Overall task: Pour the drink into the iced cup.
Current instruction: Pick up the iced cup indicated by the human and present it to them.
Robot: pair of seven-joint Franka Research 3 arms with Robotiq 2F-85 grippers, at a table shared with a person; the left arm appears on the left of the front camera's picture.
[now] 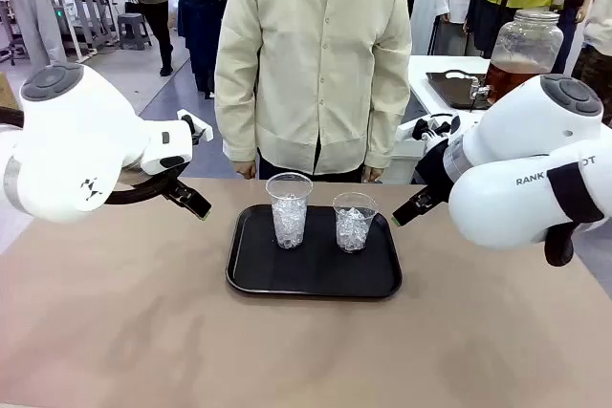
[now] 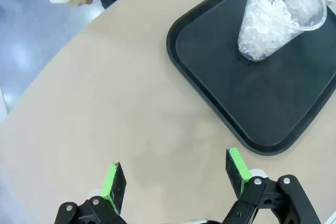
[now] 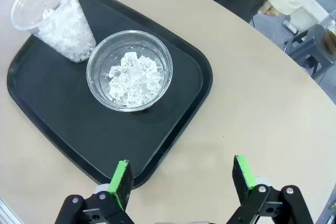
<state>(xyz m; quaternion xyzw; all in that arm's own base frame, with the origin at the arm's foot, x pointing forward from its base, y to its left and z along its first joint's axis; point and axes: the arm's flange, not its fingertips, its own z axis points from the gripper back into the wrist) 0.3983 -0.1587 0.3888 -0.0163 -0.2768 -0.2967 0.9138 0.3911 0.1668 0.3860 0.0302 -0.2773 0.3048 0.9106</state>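
Two clear cups filled with ice stand on a black tray (image 1: 316, 279): a taller plastic cup (image 1: 289, 209) on the left and a shorter glass cup (image 1: 354, 222) on the right. The drink, amber-brown, sits in a large lidded glass jar (image 1: 521, 53) on a side table behind my right arm. My left gripper (image 1: 196, 205) hovers open over bare table left of the tray (image 2: 252, 103), with the plastic cup (image 2: 275, 22) farther off. My right gripper (image 1: 406, 212) hangs open above the tray's right edge (image 3: 199, 93), near the glass cup (image 3: 129, 71); the plastic cup (image 3: 52, 17) stands beyond.
A person in a cream shirt (image 1: 311, 54) stands at the far side of the table, hands down at the edge. A white side table with a dark tray (image 1: 454, 88) holds the jar. Bare beige tabletop (image 1: 287, 351) surrounds the tray.
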